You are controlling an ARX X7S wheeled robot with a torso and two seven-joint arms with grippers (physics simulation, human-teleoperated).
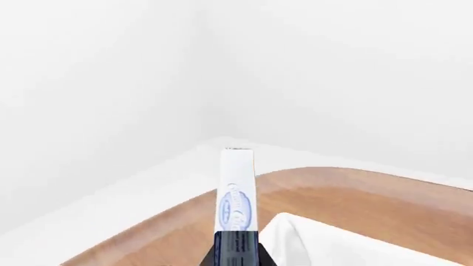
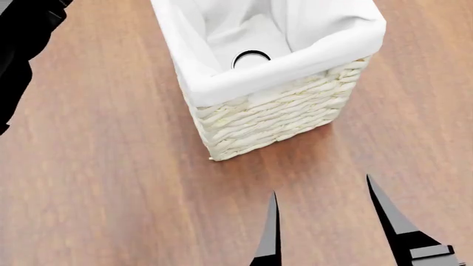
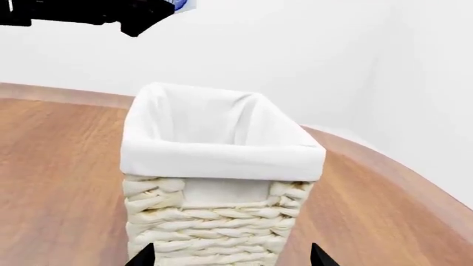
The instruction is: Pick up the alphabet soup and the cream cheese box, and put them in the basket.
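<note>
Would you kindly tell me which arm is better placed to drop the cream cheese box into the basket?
Left: its gripper already holds the thin white blue-printed cream cheese box beside the cream-white woven wicker basket. The right gripper is open and empty.

left end effector (image 1: 238, 252): clamped | right end effector (image 2: 323, 199): fingers spread, empty

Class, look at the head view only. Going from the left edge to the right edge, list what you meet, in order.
Left arm → wicker basket with a can inside → right end effector, open, over the wooden table.
</note>
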